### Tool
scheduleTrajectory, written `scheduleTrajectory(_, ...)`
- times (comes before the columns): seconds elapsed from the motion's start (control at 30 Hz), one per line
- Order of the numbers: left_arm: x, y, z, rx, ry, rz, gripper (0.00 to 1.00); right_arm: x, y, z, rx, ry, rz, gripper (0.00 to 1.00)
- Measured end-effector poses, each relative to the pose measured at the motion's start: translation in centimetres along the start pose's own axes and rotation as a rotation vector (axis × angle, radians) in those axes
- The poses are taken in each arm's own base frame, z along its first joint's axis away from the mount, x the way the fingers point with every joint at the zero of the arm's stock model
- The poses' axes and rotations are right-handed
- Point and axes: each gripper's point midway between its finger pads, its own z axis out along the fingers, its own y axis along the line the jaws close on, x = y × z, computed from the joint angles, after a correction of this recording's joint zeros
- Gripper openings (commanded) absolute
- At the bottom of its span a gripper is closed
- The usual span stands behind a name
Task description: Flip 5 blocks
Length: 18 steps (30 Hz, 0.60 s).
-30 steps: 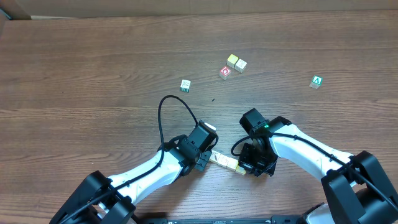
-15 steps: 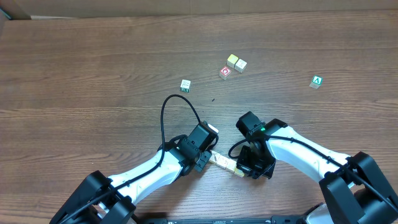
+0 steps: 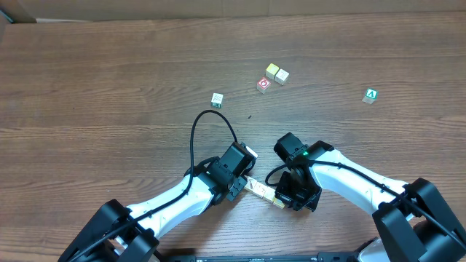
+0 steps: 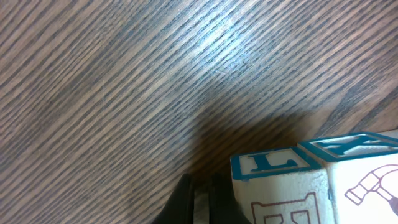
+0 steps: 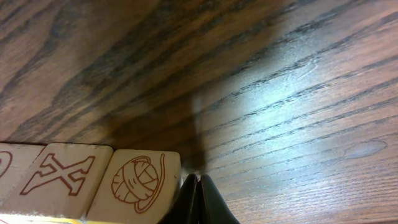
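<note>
Both units: white link shells, black joints and bases. The left arm (image 3: 171, 205) has a black cable (image 3: 194, 129) looping off its wrist, lower centre. The right arm (image 3: 349, 176) shows a green LED (image 3: 300, 153) on its black wrist. Left gripper (image 4: 199, 190) and right gripper (image 5: 198, 190): black.

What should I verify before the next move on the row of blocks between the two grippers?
1. Left gripper shut: ok, fingers together beside the L block.
2. Right gripper shut: ok, beside the yarn-ball block.
3. Row of blocks bracketed at both ends: ok.
4. Contact with the end blocks: cannot tell.
5. Row lying flat on the table: cannot tell.
6. Red-faced cube well away from the row: ok.
</note>
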Motion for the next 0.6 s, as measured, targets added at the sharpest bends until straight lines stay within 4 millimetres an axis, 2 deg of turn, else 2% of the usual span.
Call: scheduleTrajectory(0.6, -0.33, 0.49, 0.15, -0.021, -0.012, 0.041, 0.04, 0.97, 0.53, 0.4, 0.004, 0.0, 0.022, 0.04)
